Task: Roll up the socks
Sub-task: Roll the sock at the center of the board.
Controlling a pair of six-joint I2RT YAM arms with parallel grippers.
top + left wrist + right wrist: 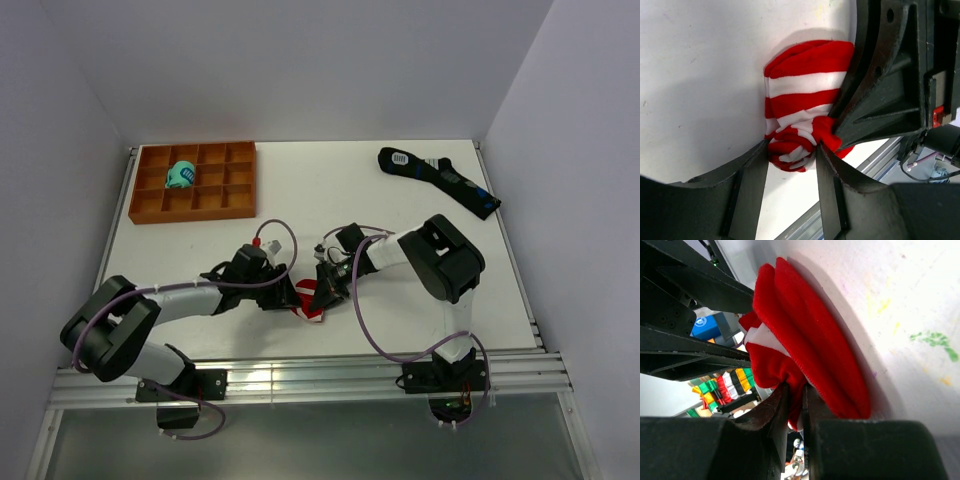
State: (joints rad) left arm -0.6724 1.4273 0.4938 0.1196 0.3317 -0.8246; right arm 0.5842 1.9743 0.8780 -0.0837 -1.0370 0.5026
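Observation:
The socks (311, 303), red with white stripes, lie on the white table near its front edge, between both grippers. In the left wrist view the socks (805, 85) lie folded at the far end and are rolled into a tight bundle at the near end. My left gripper (792, 150) is part open around that rolled bundle, one finger on each side. My right gripper (795, 395) is shut on a fold of the red cuff end of the socks (805, 335). In the top view my left gripper (288, 296) and right gripper (326, 287) meet over the socks and hide most of them.
An orange compartment tray (240, 200) stands at the back left with a teal sock bundle (181, 176) in it. A long black sock (440, 180) with blue patches lies at the back right. The table's front rail (300, 375) runs just in front of the socks.

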